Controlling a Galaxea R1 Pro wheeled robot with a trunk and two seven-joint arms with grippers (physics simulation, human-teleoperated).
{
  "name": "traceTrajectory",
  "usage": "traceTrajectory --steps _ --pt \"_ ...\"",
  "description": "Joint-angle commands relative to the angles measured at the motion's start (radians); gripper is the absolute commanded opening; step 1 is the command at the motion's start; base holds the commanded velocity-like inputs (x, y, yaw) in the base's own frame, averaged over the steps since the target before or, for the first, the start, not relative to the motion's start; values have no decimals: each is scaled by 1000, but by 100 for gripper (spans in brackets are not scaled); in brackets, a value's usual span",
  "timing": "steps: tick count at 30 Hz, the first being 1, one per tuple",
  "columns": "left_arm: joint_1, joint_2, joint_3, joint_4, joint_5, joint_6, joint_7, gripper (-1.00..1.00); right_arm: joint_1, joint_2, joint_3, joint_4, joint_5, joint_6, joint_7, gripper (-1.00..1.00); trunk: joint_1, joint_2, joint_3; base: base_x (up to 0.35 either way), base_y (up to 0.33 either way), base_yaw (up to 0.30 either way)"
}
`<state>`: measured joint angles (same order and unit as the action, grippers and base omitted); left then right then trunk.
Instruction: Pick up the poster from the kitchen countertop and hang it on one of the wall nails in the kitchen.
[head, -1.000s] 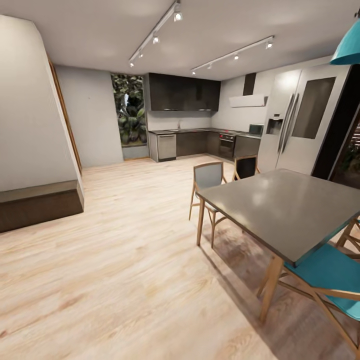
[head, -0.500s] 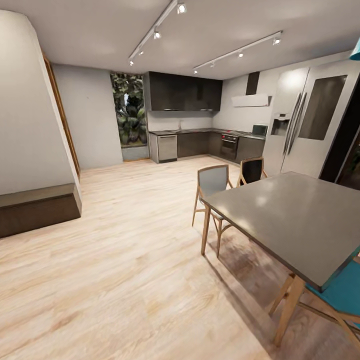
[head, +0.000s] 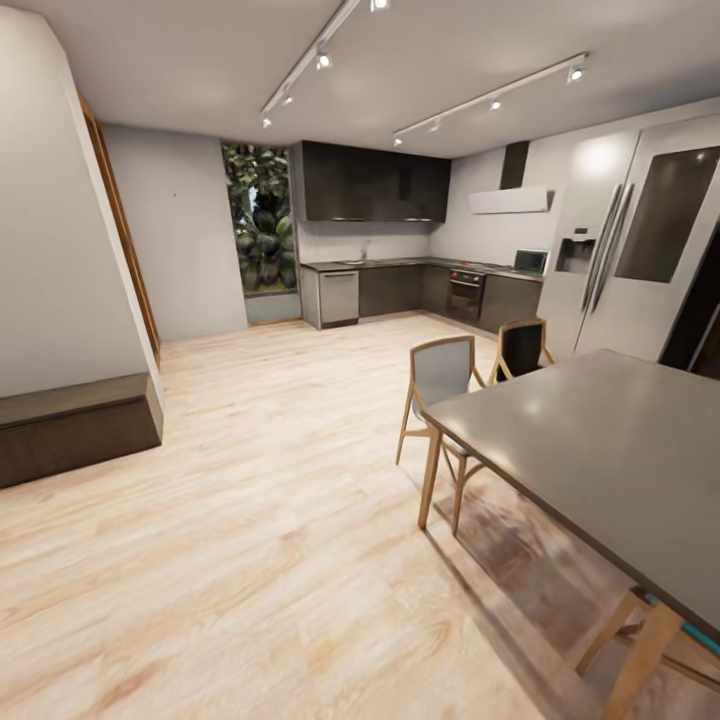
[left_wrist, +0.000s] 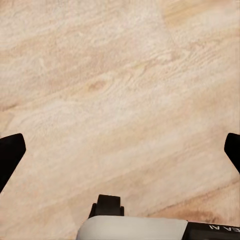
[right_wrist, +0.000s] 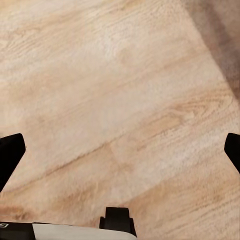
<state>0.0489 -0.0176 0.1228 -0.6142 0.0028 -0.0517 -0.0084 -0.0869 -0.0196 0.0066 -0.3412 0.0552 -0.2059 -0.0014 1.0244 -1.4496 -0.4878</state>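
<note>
At the far left a pale wall runs back, with a low dark wooden bench at its foot. Pale wooden floor spreads across the near and middle ground, its planks streaked with darker grain. Far back, a tall window full of green foliage stands beside dark upper cabinets. Below them the kitchen countertop runs along the far wall and turns the corner to the right — a steel appliance front and a built-in oven sit under it. The poster is too small or hidden at this range to make out; so are the wall nails. Two track-light rails cross the ceiling. To the right stand two wooden chairs, a large grey dining table and a tall silver fridge.

Both wrist views look down on bare plank floor: the left gripper and the right gripper each have dark fingertips spread wide apart — nothing between them.
</note>
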Motion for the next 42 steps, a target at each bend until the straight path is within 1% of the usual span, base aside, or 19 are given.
traceTrajectory --steps 1,25,42 --pt "0 -1 3 -1 0 -2 -1 100 -1 0 0 1 6 -3 0 100 1 0 -1 312 198 0" --pt "0 -1 4 -1 0 -2 -2 100 -1 0 -1 1 5 -3 0 100 1 0 -1 312 196 0" --pt "0 -1 4 -1 0 -2 -2 100 -1 -1 -2 1 5 -3 0 100 1 0 -1 316 151 0"
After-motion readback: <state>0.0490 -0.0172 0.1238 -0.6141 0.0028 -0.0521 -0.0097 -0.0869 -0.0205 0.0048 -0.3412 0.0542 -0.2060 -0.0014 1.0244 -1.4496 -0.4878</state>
